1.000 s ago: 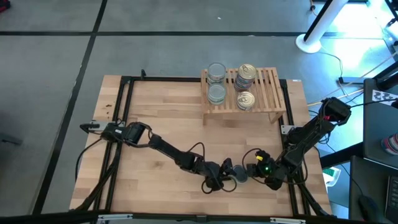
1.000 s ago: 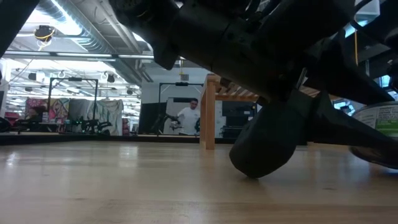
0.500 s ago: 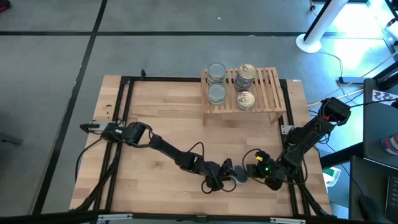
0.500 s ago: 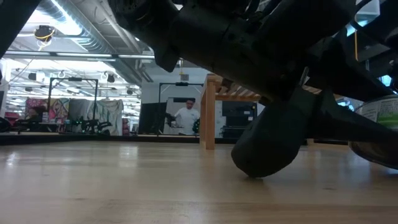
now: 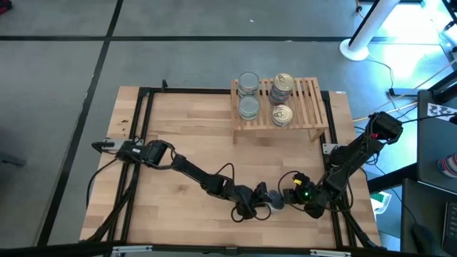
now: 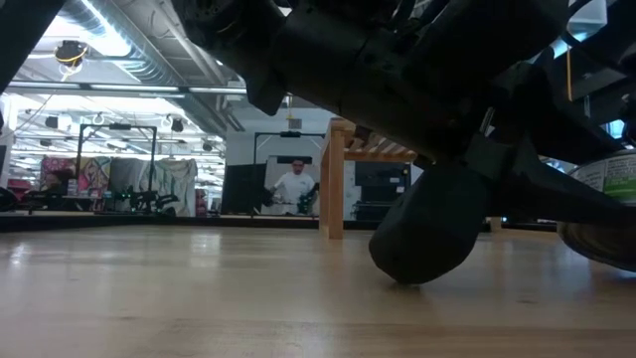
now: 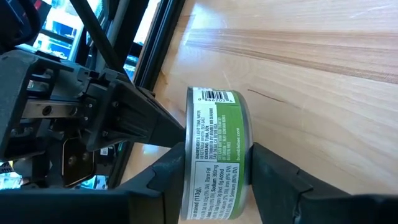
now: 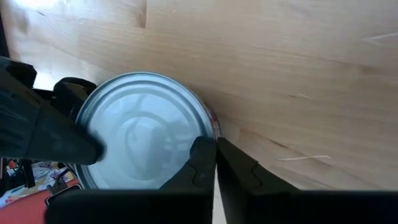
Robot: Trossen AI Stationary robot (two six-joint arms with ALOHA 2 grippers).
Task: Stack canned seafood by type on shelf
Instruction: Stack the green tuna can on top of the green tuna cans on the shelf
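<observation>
A green-labelled can sits near the front edge of the plank table, towards its right, and only the left wrist view shows clearly how it is held: the left gripper has one dark finger pressed on each side of the can's wall, pinching it. The right wrist view shows instead the can's silver-grey top, with the right gripper just beside its rim, its two fingers pressed together and holding nothing. From above, the can is mostly hidden between the two grippers, the left gripper reaching in from the left and the right gripper from the right. In the low view the can seems to be slightly off the tabletop, though dark arm parts crowd that view. Well apart, at the far edge, the shelf carries silver-topped cans on its left and gold-topped cans beside them
</observation>
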